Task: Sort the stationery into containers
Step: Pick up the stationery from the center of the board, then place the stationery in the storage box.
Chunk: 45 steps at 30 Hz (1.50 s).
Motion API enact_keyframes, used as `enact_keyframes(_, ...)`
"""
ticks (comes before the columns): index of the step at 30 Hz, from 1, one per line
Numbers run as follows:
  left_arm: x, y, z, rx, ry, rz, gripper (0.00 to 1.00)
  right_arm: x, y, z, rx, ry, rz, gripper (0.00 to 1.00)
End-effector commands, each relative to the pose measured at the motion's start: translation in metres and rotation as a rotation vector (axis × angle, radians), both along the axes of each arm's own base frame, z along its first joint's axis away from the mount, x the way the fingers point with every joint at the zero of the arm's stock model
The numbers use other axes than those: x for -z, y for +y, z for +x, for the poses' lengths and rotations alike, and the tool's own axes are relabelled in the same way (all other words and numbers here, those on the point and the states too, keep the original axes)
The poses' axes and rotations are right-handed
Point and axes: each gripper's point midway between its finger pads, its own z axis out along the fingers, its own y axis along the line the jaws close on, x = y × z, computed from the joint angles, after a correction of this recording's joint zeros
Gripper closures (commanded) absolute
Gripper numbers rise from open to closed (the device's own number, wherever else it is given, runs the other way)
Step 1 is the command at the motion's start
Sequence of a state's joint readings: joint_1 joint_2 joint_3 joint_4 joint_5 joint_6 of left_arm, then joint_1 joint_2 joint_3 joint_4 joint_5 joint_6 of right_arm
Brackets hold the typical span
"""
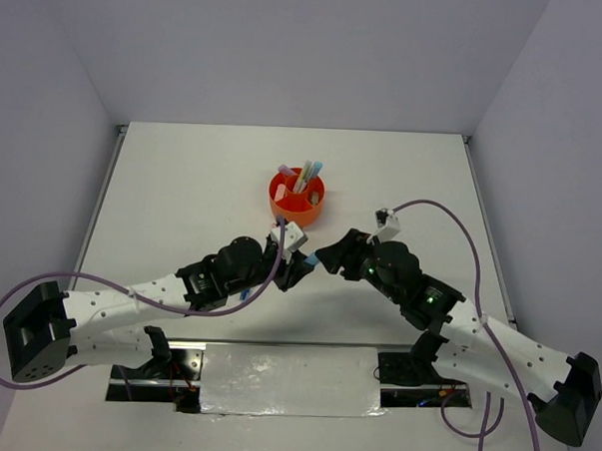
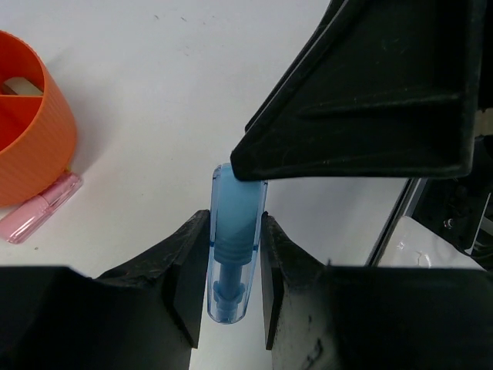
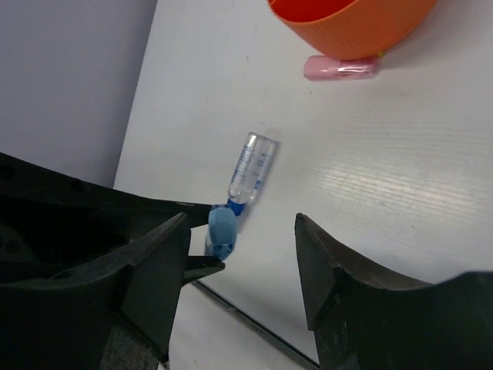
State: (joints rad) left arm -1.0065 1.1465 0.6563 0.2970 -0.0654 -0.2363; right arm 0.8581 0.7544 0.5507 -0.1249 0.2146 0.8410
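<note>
My left gripper point(image 2: 231, 231) is shut on a blue highlighter point(image 2: 236, 204), which it holds off the table with one end sticking out past the fingertips. My right gripper point(image 3: 243, 231) is open and faces it. The highlighter's free end point(image 3: 222, 226) sits just inside the right gripper's left finger point(image 3: 158, 262), and the other finger stands well apart. In the top view the two grippers point(image 1: 299, 268) point(image 1: 327, 257) meet tip to tip in front of the orange organizer point(image 1: 278, 197), which holds several upright pens. A pink highlighter point(image 2: 42, 208) lies against the organizer's wall point(image 2: 38, 146).
A clear tube with a blue cap point(image 3: 251, 174) lies on the white table below the grippers. The pink highlighter point(image 3: 341, 67) lies by the organizer's base point(image 3: 350, 31). A dark slot runs along the table's near edge point(image 1: 275, 369).
</note>
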Motion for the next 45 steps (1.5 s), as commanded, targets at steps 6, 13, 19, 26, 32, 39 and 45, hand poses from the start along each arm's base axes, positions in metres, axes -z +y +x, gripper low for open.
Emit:
enact_keyframes(6, -0.037, -0.003, -0.002, 0.019, -0.093, -0.107, 1.0, -0.028, 0.037, -0.006, -0.115, -0.046, 0.132, 0.45)
enact_keyframes(13, -0.046, -0.001, -0.003, 0.018, -0.111, -0.125, 1.0, -0.016, 0.052, -0.012, -0.175, -0.019, 0.135, 0.6)
enact_keyframes(19, -0.047, -0.003, -0.007, 0.043, -0.108, -0.131, 0.9, -0.019, 0.055, -0.005, -0.179, -0.071, 0.109, 1.0)
enact_keyframes(26, -0.04, 0.024, 0.018, -0.2, 0.01, -0.043, 0.01, -0.023, 0.008, 0.049, -0.048, -0.205, -0.021, 1.0)
enact_keyframes(32, -0.025, 0.096, 0.03, -0.634, 0.193, 0.064, 0.01, -0.062, -0.02, 0.117, 0.054, -0.384, -0.208, 1.0)
enact_keyframes(39, -0.021, 0.112, 0.008, -0.622, 0.274, 0.064, 0.01, -0.075, -0.013, 0.187, 0.103, -0.453, -0.319, 1.0)
enact_keyframes(45, -0.027, 0.133, 0.002, -0.668, 0.273, 0.058, 0.01, -0.072, -0.009, 0.225, 0.118, -0.438, -0.383, 1.0)
